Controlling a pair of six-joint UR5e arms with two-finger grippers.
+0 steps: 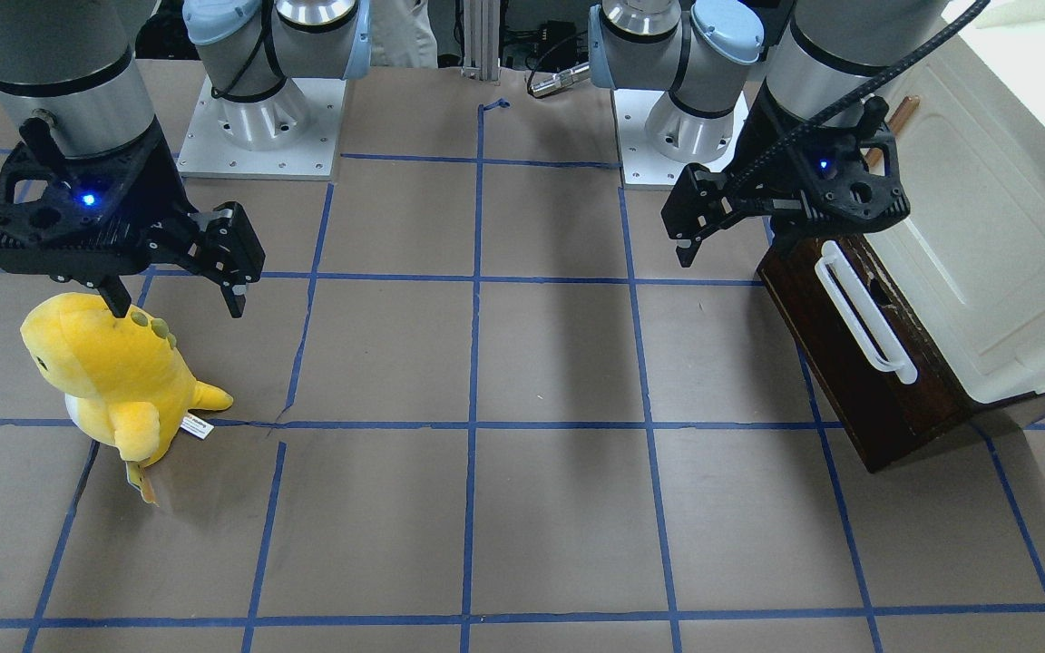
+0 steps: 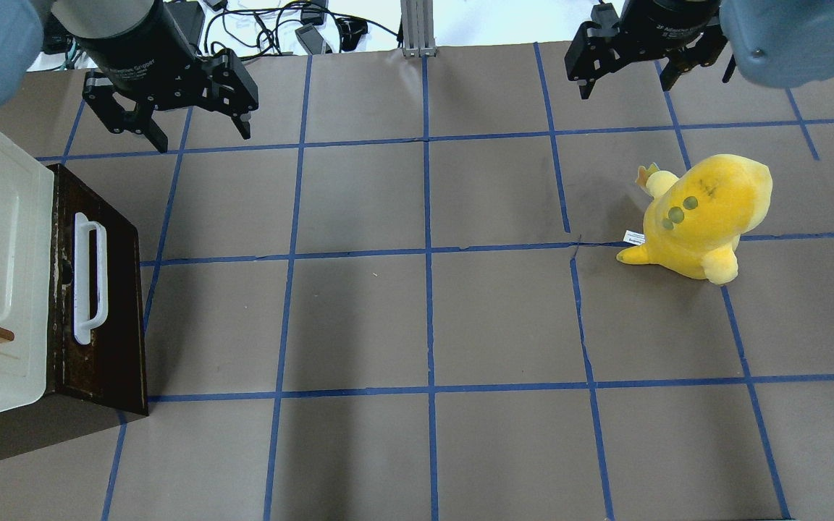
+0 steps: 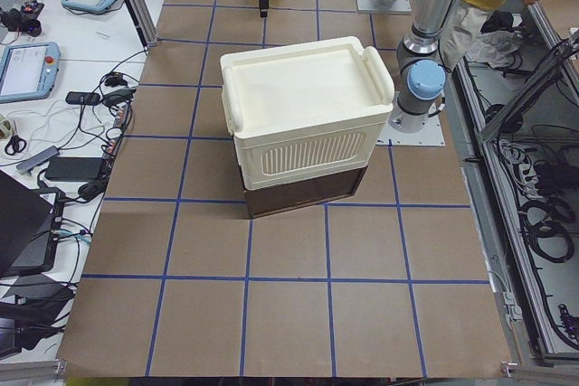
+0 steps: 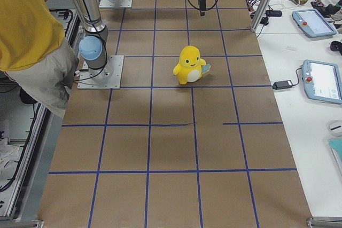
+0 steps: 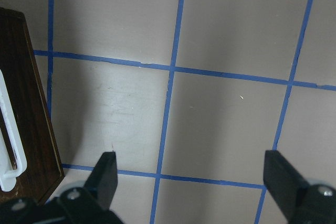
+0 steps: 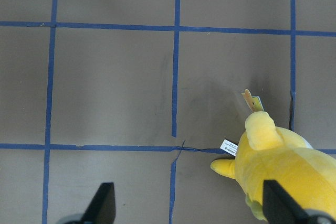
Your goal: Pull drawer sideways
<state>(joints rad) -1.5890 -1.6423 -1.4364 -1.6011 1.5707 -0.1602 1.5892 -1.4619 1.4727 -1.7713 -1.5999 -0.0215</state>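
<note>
The drawer [image 1: 858, 381] has a dark brown front and a long white bar handle [image 1: 863, 313]. It sits at the bottom of a cream-white cabinet [image 1: 985, 245], front against the cabinet body. It also shows in the overhead view [image 2: 109, 304] and at the left edge of the left wrist view [image 5: 26, 103]. My left gripper [image 2: 201, 137] is open and empty. It hangs above the table beyond the drawer's far end, apart from the handle [image 2: 90, 278]. My right gripper [image 2: 627, 83] is open and empty, far off on the other side.
A yellow plush toy [image 2: 699, 217] stands on the table below and beside my right gripper [image 1: 176, 304]; it also shows in the right wrist view [image 6: 283, 171]. The brown table has a blue tape grid. A person stands by the robot's base in the side views.
</note>
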